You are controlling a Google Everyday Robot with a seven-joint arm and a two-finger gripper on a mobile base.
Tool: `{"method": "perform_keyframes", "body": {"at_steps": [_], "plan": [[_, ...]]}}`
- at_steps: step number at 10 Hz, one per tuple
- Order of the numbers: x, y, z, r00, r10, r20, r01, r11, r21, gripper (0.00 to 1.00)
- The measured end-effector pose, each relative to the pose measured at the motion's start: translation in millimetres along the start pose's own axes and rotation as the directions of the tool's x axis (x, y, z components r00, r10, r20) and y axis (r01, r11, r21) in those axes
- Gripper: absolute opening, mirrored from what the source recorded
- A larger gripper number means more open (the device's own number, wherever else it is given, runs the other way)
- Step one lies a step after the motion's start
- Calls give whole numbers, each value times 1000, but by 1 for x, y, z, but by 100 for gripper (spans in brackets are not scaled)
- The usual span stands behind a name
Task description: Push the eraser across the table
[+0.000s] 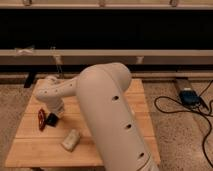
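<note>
The eraser (51, 119) is a small black block on the left part of the light wooden table (30, 150). My gripper (55, 113) comes down at the end of the big white arm and is shut, right at the eraser's far right side and seemingly touching it. Nothing is held. A small red object (41, 120) stands just left of the eraser. The arm hides much of the table's middle and right.
A pale beige rounded block (71, 140) lies nearer the front edge, right of the eraser. On the floor to the right sit a blue device (189, 96) and black cables (172, 107). A dark wall with rails runs behind the table.
</note>
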Motion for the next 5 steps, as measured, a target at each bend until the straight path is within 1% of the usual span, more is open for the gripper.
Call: {"method": "perform_keyframes", "body": {"at_steps": [3,5], "plan": [[1,-1,-8,1000,-22,-7,22,998,53,0],[-5,4,-17,999,-39,-9,39,997,68,0]]}}
